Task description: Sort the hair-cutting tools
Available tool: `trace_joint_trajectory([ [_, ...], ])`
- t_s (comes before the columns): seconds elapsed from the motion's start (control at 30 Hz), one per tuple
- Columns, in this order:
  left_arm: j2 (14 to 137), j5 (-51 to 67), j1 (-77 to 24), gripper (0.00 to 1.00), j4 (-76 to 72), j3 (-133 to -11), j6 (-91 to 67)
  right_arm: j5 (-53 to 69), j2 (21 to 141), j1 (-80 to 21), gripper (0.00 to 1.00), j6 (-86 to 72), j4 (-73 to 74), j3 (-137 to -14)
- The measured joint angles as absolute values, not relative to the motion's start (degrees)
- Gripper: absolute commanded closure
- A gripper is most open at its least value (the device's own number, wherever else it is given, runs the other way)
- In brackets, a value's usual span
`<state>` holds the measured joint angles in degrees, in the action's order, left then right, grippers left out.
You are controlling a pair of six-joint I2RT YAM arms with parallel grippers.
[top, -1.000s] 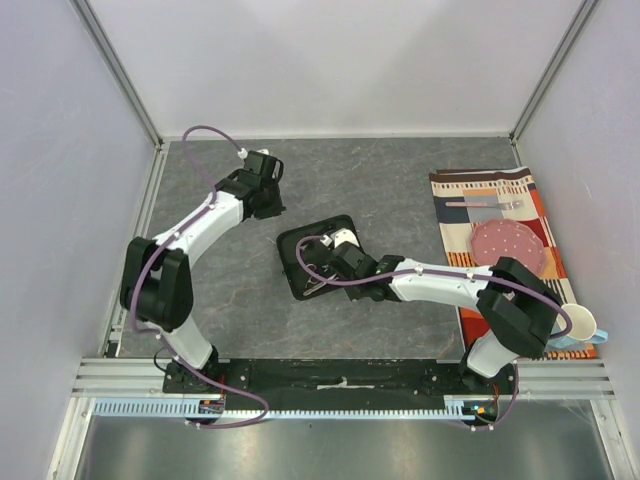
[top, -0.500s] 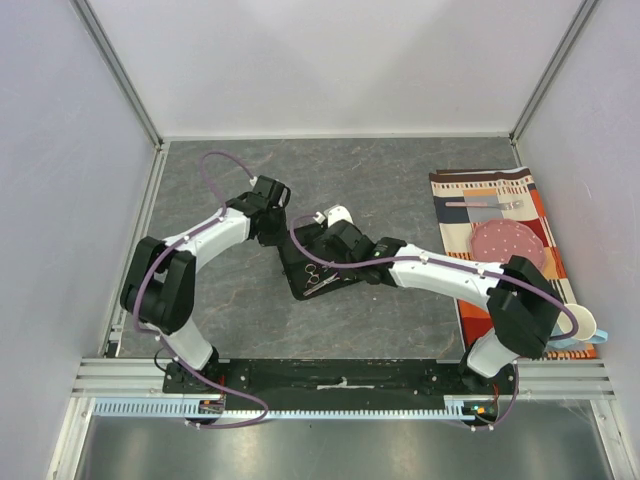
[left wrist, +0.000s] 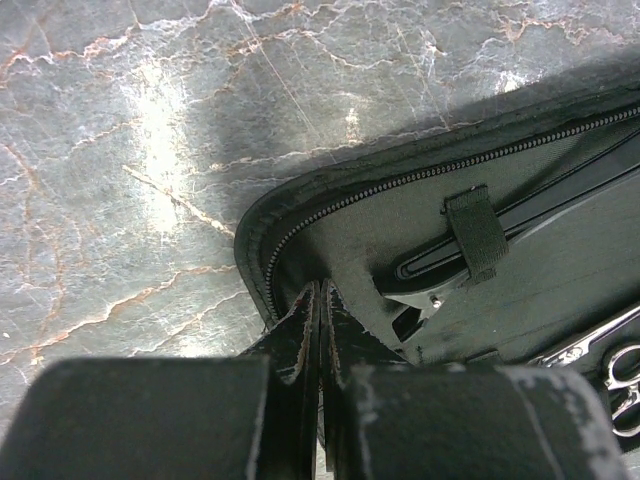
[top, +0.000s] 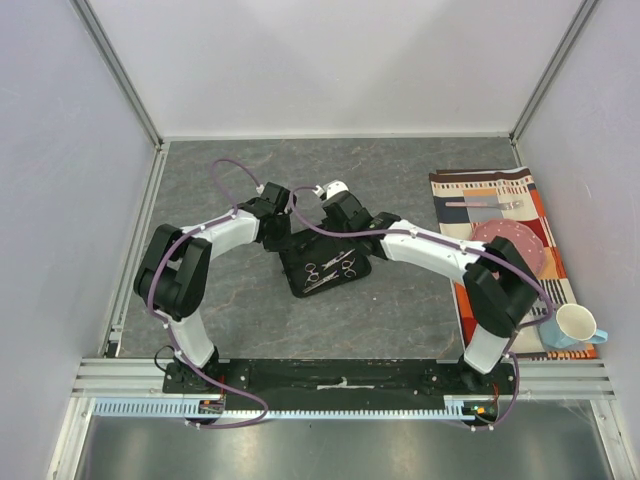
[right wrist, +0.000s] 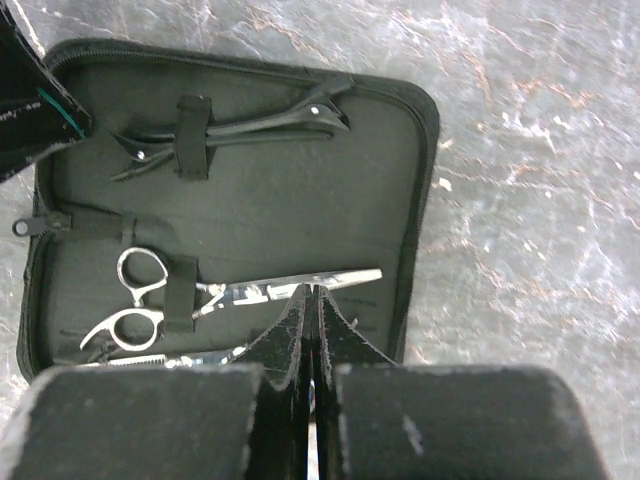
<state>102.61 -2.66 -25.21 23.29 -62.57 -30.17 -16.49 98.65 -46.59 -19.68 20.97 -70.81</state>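
An open black zip case (top: 297,283) lies mid-table. Strapped inside are silver scissors (right wrist: 240,295) with ring handles, a second silver pair (right wrist: 170,358) below them, and thin black clips (right wrist: 230,125). The scissors show in the top view (top: 326,270). My right gripper (right wrist: 312,290) is shut and empty, its tips well above the table; in the top view it (top: 345,233) is at the case's far edge. My left gripper (left wrist: 320,292) is shut, its tips at the case's zip corner (left wrist: 270,262), beside a strapped black clip (left wrist: 520,222). I cannot tell whether it pinches the case's edge.
A striped placemat (top: 480,185) lies at the right with a pink plate (top: 507,245), a fork and knife (top: 485,203) and a cup (top: 575,324) at its near end. Walls enclose the grey stone table on three sides.
My right arm has drawn back from over the case to its far edge, uncovering the scissors. My left arm has swung in to the case's far left corner.
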Motion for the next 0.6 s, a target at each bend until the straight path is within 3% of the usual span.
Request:
trace_joint_trajectory([
  [0.6,102.83,-2.44,-25.26,0.98,22.11,-62.26,-30.28,-10.50,112.07,-45.06,1.00,-15.70,-0.27,-73.97],
])
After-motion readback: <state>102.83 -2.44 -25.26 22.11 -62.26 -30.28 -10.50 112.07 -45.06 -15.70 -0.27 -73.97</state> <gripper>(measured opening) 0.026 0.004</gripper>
